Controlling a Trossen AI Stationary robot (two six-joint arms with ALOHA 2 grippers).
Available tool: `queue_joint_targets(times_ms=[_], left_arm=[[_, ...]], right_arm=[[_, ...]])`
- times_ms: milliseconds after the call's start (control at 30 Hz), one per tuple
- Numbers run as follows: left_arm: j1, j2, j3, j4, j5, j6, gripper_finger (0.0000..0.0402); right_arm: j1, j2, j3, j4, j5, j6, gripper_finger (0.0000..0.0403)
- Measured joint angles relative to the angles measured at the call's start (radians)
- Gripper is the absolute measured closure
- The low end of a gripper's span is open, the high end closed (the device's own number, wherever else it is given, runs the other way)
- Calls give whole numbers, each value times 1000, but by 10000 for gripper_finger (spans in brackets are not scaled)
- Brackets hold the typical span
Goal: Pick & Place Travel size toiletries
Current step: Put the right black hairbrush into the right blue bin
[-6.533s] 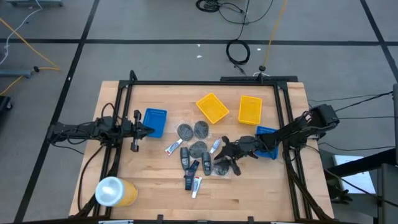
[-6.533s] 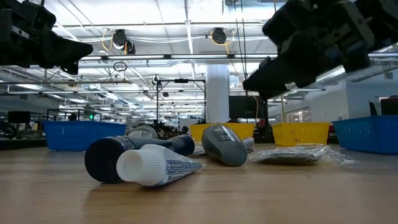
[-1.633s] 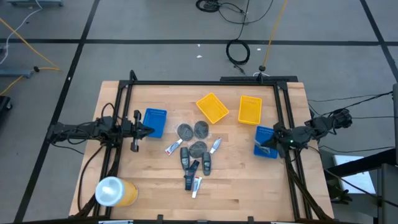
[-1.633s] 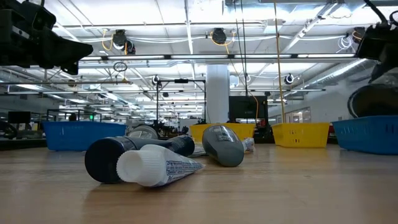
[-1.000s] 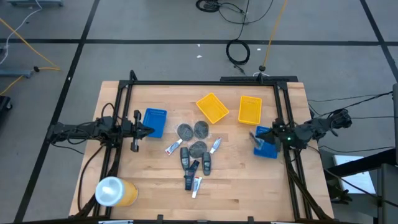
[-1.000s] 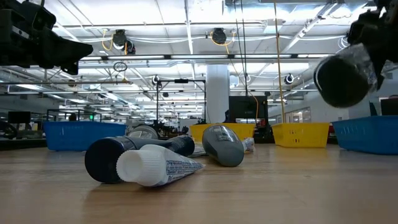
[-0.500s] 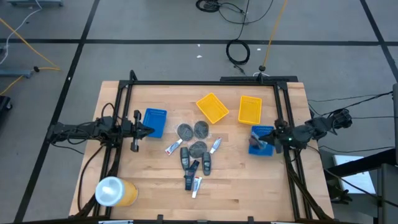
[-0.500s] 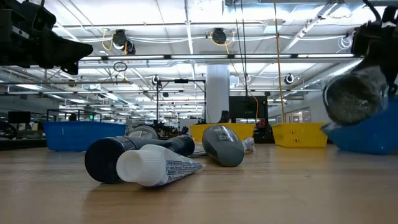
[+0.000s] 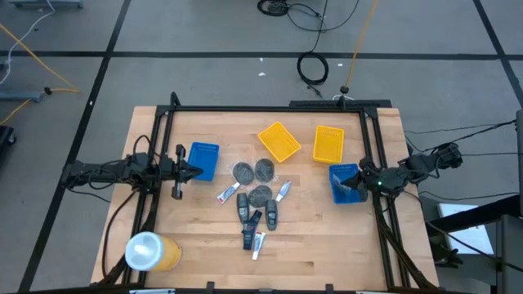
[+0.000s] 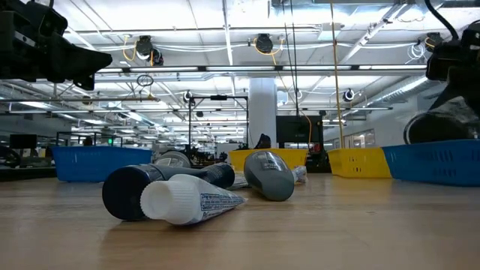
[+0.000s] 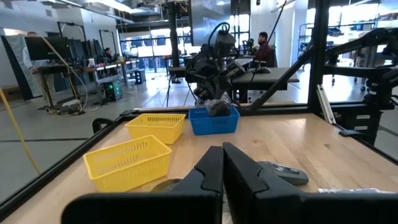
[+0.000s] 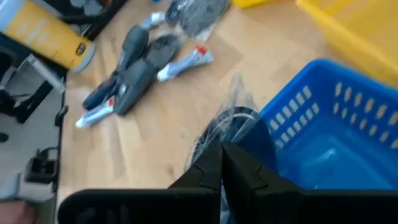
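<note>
My right gripper (image 9: 358, 186) is shut on a grey disc in clear wrap (image 12: 227, 126) at the right blue tray (image 9: 344, 175). In the low view the disc (image 10: 442, 124) shows above the tray's wall (image 10: 431, 162), its lower part hidden. More discs (image 9: 243, 171), dark bottles (image 9: 270, 214) and silvery tubes (image 9: 227, 193) lie flat mid-table. My left gripper (image 9: 194, 171) waits, shut, beside the left blue tray (image 9: 204, 159). My right gripper pinches the clear wrap around the grey disc (image 12: 219, 142) between its two shut fingers. It comes slanting down from the table's right. The disc hangs ahead of the fingers against the blue tray's rim (image 12: 283, 109). Whether it rests on the tray's floor I cannot tell.
Two yellow trays (image 9: 279, 140) (image 9: 328, 144) stand toward the far edge. An orange cup with a whitish top (image 9: 151, 251) lies at the near left corner. A black frame (image 9: 270, 109) runs around the table. Bare wood lies between the pile and the right tray.
My right gripper has shut on the wrapped disc and gone across with it, from the pile to the right blue tray's rim. The tray tipped for a moment, has slid a little toward the table's left, and stands level again.
</note>
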Motion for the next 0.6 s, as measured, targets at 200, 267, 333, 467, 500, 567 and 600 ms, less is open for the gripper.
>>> queue_joint_targets(times_ms=[200,267,333,467,500,567,600], left_arm=[[0,0,0,0,0,0,392],[0,0,0,0,0,0,392],[0,0,0,0,0,0,392],[0,0,0,0,0,0,392],[0,0,0,0,0,0,392],[0,0,0,0,0,0,392],[0,0,0,0,0,0,392]], right_arm=[[0,0,0,-58,-17,42,366],[0,0,0,-66,-13,51,344],[0,0,0,-63,19,50,322],[0,0,20,-71,46,45,301],[0,0,31,-73,61,44,301],[0,1,56,-84,86,39,306],[-1,5,70,-92,93,37,310]])
